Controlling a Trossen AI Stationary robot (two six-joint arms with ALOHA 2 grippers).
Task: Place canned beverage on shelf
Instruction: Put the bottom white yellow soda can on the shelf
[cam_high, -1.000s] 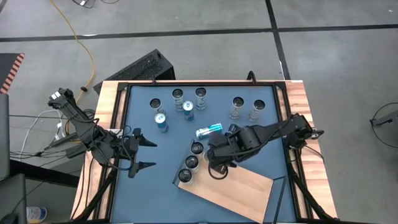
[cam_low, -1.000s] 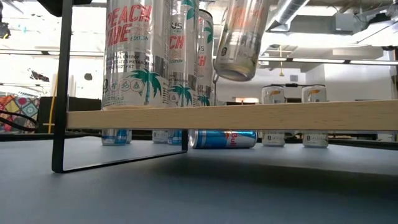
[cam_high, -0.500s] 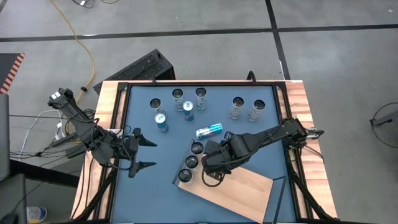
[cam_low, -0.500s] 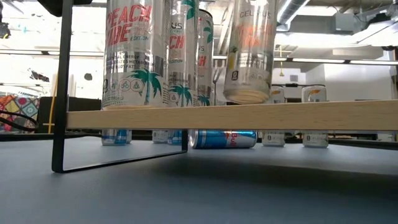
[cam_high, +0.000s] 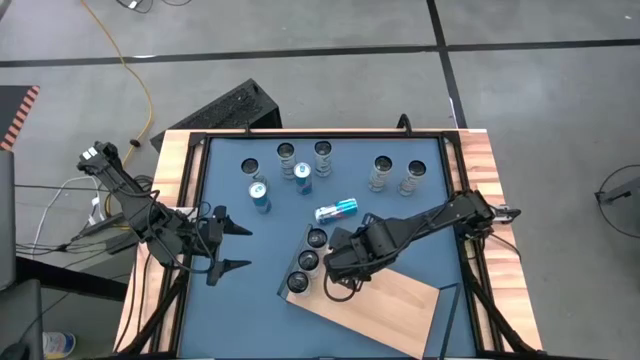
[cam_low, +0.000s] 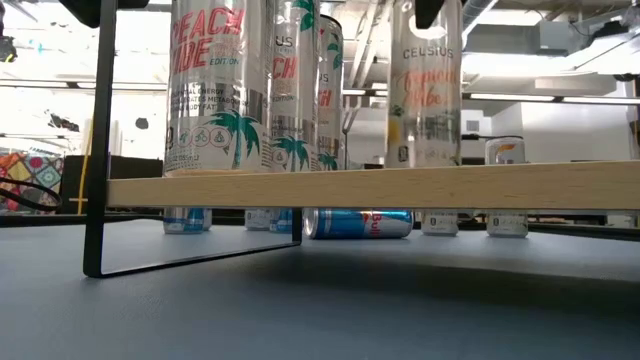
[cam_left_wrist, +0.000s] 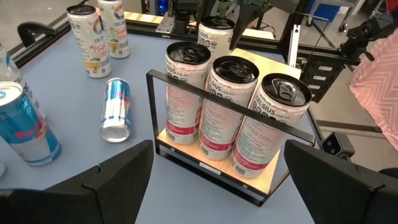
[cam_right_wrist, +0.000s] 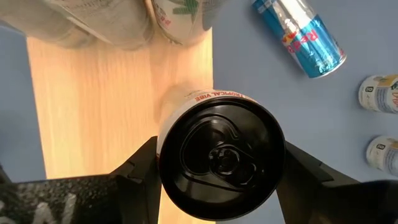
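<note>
High view: right gripper (cam_high: 343, 266), jaws clamped on can (cam_low: 425, 95).
Can: upright on shelf (cam_high: 395, 310) (beside three others), worktop's 6 o'clock.
Left gripper (cam_high: 232, 247): jaws wide, empty, 9 o'clock.

My right gripper (cam_right_wrist: 217, 163) clasps a white can (cam_right_wrist: 214, 146) with a black lid and red lettering. The shelf (cam_right_wrist: 118, 106) is pale wood; a blue-and-silver can (cam_right_wrist: 298, 34) lies on the blue table (cam_right_wrist: 273, 93).
</note>
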